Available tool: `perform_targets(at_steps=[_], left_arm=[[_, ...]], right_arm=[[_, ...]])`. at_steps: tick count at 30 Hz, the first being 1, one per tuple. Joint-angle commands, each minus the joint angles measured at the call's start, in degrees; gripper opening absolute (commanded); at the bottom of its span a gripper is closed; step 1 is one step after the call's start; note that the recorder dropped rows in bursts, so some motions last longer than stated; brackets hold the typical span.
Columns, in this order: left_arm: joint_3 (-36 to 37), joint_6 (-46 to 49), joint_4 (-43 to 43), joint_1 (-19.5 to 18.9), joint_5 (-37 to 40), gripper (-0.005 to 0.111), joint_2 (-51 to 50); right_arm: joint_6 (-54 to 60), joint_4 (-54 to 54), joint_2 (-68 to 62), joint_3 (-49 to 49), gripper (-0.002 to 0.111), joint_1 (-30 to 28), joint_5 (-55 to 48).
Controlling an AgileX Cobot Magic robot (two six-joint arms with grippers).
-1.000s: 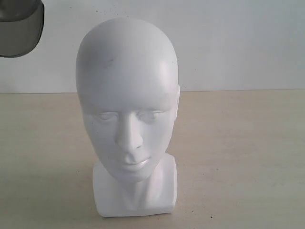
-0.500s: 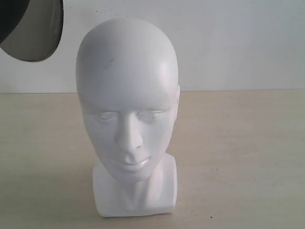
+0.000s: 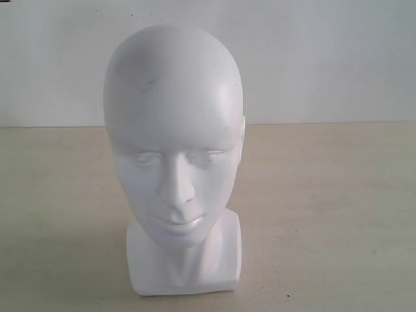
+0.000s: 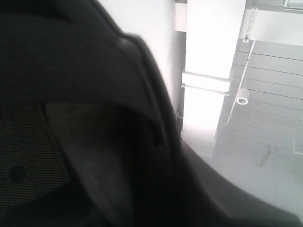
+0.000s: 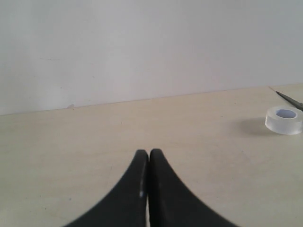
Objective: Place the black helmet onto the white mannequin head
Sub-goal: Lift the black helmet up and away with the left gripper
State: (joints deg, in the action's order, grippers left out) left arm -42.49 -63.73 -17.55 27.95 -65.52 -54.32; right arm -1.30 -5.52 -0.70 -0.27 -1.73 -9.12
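Note:
The white mannequin head [image 3: 172,130] stands upright on its base block at the middle of the table, face toward the exterior camera, its crown bare. The black helmet [image 4: 94,71] is out of the exterior view. It fills the left wrist view at very close range, showing its dark rim, mesh lining and padding, with a ceiling behind it. It hangs in the air on my left gripper, whose fingers are hidden behind it. My right gripper [image 5: 149,152] is shut with nothing in it, low over the bare table.
The pale wooden table [image 3: 325,195] runs back to a white wall. In the right wrist view a roll of clear tape [image 5: 283,119] lies on the table, with a thin dark tool tip [image 5: 289,99] just beyond it.
The helmet's visor showed at the top left corner of the exterior view in both earlier frames; it has now left that view. The mannequin head has not moved.

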Motion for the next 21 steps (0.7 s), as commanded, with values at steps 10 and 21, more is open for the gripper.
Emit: perform_targets(at_steps=[10, 21], left_arm=[[-11.32, -9.34, -7.43, 0.08, -4.44, 0.004, -7.82], [-16.46, -10.42, -7.88, 8.89, -4.44, 0.004, -16.95]], right_arm=[[0.16, 0.00, 0.17, 0.27, 0.000, 0.04, 0.33], [0.16, 0.00, 0.17, 0.27, 0.000, 0.04, 0.33]])
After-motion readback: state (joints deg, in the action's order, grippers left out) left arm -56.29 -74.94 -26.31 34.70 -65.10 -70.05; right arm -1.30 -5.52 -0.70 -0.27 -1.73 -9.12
